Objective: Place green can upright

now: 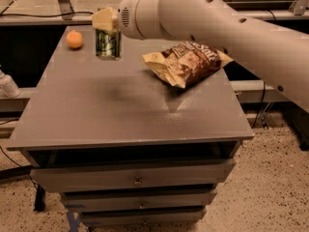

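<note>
The green can [107, 44] stands upright in the air above the far left part of the grey table [130, 115], its shadow falling on the tabletop below. My gripper [106, 27], with pale yellowish fingers [103, 19], is shut on the can's top end. The big white arm reaches in from the right, above the table.
A small orange fruit [74, 39] lies at the far left corner, just left of the can. A brown snack bag [186, 62] lies at the far right of the table. Drawers sit under the tabletop. A white object [7, 84] stands off the table's left edge.
</note>
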Robot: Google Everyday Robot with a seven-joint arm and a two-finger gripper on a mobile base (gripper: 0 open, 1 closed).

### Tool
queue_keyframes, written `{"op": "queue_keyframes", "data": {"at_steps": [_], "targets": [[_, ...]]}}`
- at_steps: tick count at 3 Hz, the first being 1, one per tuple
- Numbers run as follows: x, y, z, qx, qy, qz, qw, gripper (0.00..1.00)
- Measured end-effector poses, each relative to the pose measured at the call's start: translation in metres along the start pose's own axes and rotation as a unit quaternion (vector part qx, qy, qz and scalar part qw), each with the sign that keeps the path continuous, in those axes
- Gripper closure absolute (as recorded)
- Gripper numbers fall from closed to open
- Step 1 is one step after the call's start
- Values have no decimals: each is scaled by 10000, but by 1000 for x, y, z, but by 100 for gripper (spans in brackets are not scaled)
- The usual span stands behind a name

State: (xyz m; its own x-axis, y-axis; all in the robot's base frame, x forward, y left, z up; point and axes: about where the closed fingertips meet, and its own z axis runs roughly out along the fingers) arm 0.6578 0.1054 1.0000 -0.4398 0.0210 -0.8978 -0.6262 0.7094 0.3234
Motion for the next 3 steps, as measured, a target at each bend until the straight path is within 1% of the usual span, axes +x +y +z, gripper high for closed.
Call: {"op": "queue_keyframes", "data": {"at_steps": [1, 2, 3], "targets": [[-2, 8, 7, -221, -304, -335, 9987, 100], [0, 19, 30, -549, -472, -915, 9932, 100], [8, 23, 56, -756, -425, -1421, 9860, 100]]}}
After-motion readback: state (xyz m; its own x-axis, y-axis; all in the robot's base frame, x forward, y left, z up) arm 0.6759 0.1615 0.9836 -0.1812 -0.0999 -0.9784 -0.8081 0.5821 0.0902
